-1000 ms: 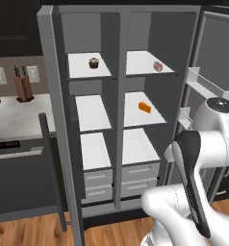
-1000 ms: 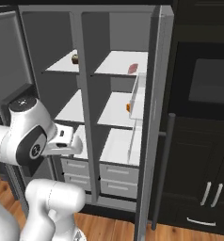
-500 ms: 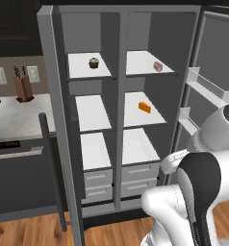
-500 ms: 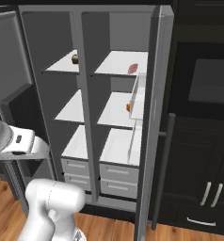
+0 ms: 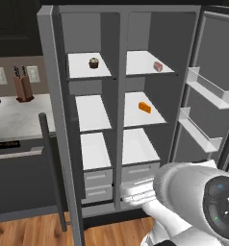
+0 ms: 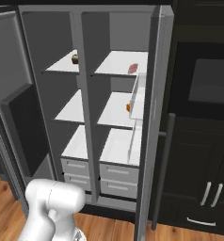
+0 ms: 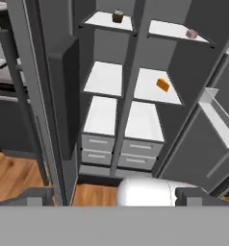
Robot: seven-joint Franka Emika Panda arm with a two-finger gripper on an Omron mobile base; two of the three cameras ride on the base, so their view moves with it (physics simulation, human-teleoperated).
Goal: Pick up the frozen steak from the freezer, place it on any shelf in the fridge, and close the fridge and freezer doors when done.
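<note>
up on the top shelf [image 5: 140,62] of the fridge [image 5: 157,33], toward 2 o'clock, i see the frozen steak [image 5: 158,66] already resting. both doors [image 5: 215,96] stand open, so closing is left. i can't tell how my gripper's fingers are set.

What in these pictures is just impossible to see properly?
- Inside the drawers: every view, their shut fronts hide the contents.
- The orange wedge: right base view, largely behind the right door's clear bin.
- The frozen steak: hand view, too small to show any surface detail.
- The fridge's lower right drawers: left base view, covered by the robot's white arm.
</note>
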